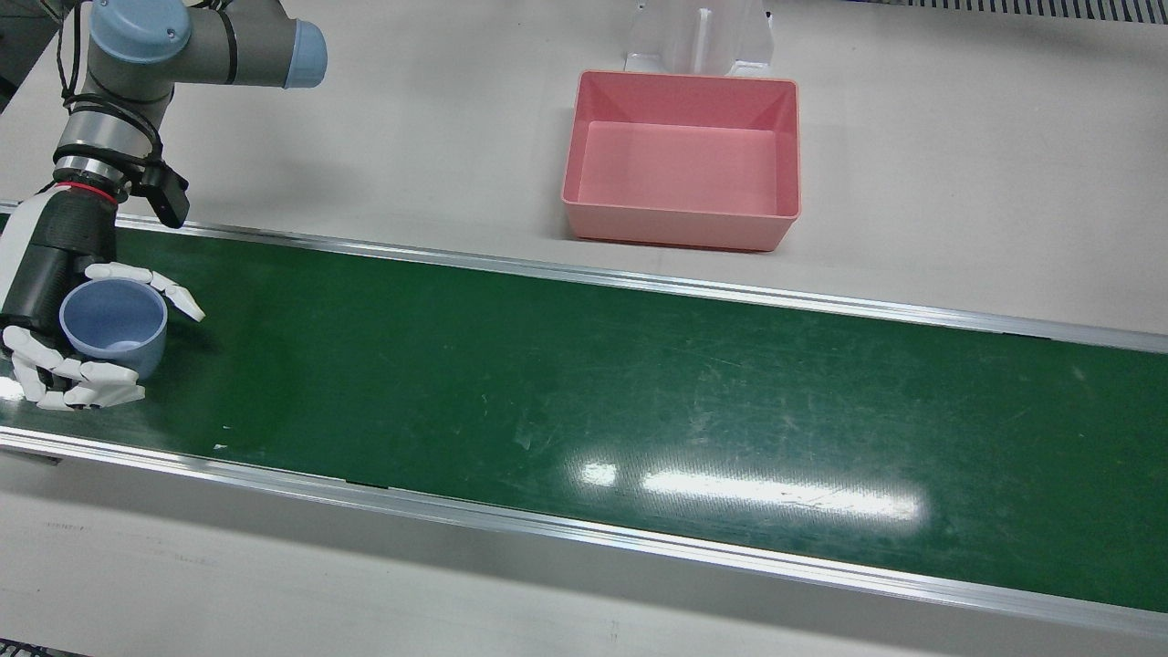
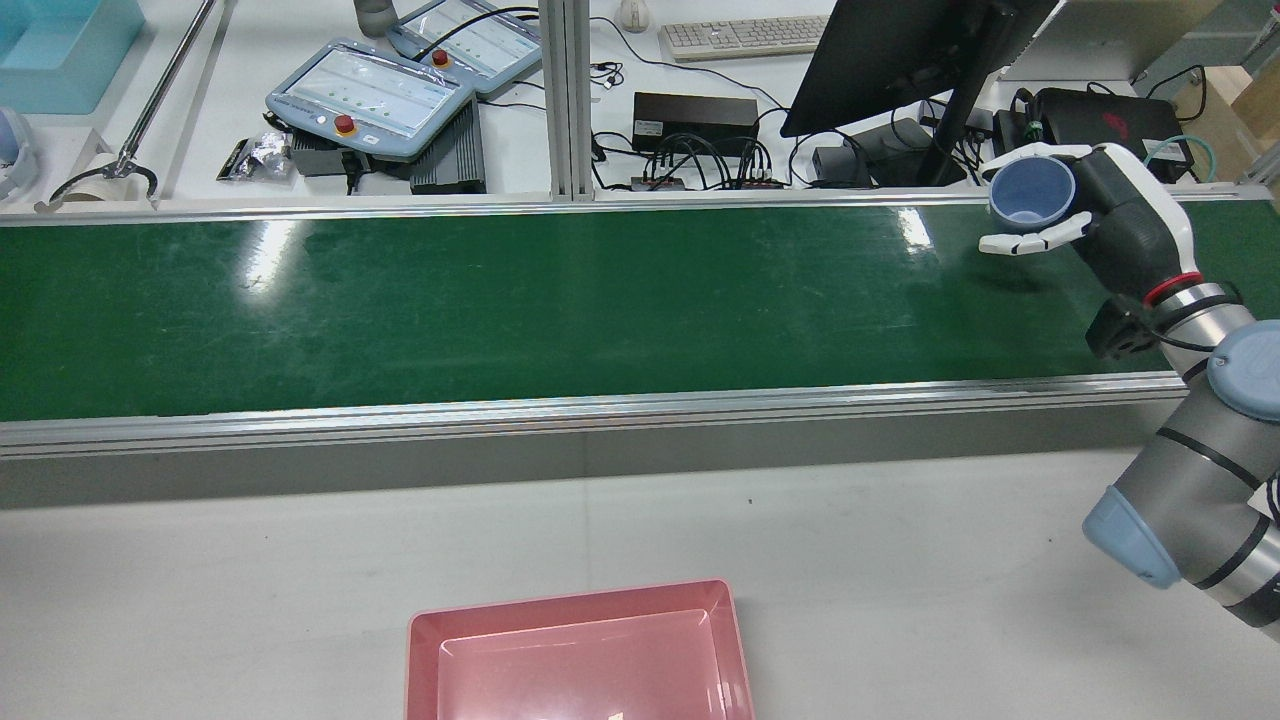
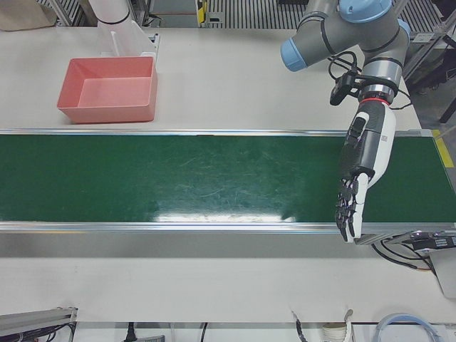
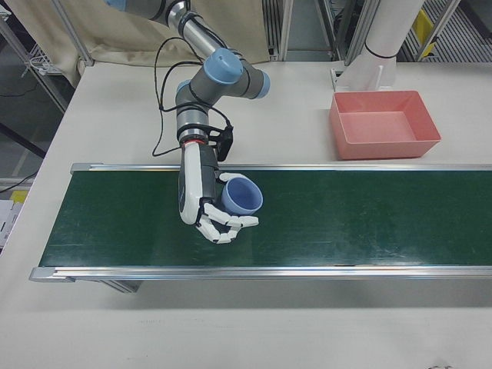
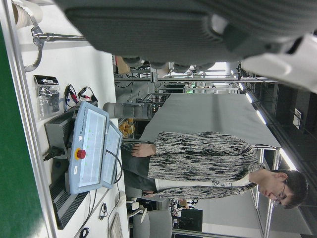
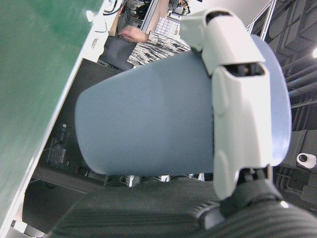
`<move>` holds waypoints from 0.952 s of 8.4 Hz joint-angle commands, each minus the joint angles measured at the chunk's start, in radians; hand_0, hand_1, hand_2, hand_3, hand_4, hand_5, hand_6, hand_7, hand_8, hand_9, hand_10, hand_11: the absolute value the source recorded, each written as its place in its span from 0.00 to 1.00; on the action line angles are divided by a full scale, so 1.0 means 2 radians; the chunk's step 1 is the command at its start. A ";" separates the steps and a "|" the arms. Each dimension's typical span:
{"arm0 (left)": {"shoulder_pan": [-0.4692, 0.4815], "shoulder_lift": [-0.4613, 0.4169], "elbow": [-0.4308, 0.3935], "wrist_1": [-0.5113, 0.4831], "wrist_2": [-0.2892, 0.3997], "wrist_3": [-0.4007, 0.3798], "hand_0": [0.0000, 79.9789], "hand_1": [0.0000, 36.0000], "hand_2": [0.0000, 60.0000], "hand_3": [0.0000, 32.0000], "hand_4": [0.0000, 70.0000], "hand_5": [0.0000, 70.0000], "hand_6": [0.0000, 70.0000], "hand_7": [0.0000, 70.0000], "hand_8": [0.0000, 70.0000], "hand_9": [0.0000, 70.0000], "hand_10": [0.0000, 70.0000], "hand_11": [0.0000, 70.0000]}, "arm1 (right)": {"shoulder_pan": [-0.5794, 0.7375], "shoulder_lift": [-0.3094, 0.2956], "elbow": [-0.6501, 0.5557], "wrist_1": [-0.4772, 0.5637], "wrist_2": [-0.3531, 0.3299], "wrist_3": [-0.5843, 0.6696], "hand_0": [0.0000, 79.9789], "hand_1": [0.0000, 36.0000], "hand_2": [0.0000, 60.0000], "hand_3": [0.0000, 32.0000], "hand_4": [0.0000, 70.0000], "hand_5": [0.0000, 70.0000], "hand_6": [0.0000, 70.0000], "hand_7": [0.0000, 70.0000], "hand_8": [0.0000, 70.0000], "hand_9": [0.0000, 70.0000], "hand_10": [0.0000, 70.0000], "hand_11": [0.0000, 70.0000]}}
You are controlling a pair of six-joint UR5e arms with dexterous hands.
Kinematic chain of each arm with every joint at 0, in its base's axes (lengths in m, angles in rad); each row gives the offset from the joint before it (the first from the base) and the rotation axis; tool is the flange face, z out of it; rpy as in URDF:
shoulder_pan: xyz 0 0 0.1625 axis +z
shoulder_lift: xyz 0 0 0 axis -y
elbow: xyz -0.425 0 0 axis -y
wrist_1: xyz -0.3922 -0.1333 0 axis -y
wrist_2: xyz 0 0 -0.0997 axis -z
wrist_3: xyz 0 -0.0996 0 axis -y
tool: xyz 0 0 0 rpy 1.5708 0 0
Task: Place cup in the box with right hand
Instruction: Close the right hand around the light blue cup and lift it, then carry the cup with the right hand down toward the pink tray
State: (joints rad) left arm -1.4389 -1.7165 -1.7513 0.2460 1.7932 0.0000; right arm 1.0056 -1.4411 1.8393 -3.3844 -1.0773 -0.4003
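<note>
My right hand (image 1: 55,356) is shut on a light blue cup (image 1: 114,324), with white fingers wrapped round its wall. The cup (image 2: 1032,195) hangs mouth up over the green belt (image 2: 500,300), casting a shadow beneath it, near the belt's end on my right side. In the right hand view the cup (image 6: 148,129) fills the frame with fingers (image 6: 237,114) across it. The pink box (image 1: 680,228) stands empty on the white table beside the belt, well away from the cup (image 4: 242,196). My left hand (image 3: 353,203) is held nearly level over the belt's other end, holding nothing.
The belt has raised metal rails (image 1: 639,283) along both long sides. A white pedestal (image 1: 698,36) stands just behind the box. Teach pendants (image 2: 370,95), cables and a monitor (image 2: 900,50) lie beyond the belt. A person (image 5: 208,158) stands there.
</note>
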 commanded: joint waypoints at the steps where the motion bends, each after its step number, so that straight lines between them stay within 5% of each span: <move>1: 0.000 0.000 0.001 0.000 0.000 0.000 0.00 0.00 0.00 0.00 0.00 0.00 0.00 0.00 0.00 0.00 0.00 0.00 | -0.007 -0.009 0.095 -0.023 -0.002 -0.013 1.00 1.00 1.00 0.00 1.00 0.38 0.58 1.00 1.00 1.00 1.00 1.00; 5: 0.000 0.000 0.001 0.000 0.000 0.000 0.00 0.00 0.00 0.00 0.00 0.00 0.00 0.00 0.00 0.00 0.00 0.00 | -0.190 -0.001 0.294 -0.066 0.018 -0.136 1.00 1.00 1.00 0.00 1.00 0.38 0.57 1.00 1.00 1.00 1.00 1.00; 8: 0.000 0.000 0.000 0.001 0.000 0.000 0.00 0.00 0.00 0.00 0.00 0.00 0.00 0.00 0.00 0.00 0.00 0.00 | -0.373 0.025 0.312 -0.061 0.061 -0.239 1.00 1.00 1.00 0.00 1.00 0.38 0.59 1.00 1.00 1.00 1.00 1.00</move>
State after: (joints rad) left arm -1.4389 -1.7165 -1.7512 0.2465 1.7932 0.0000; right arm 0.5082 -1.4393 2.4411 -3.5138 -1.0031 -0.7329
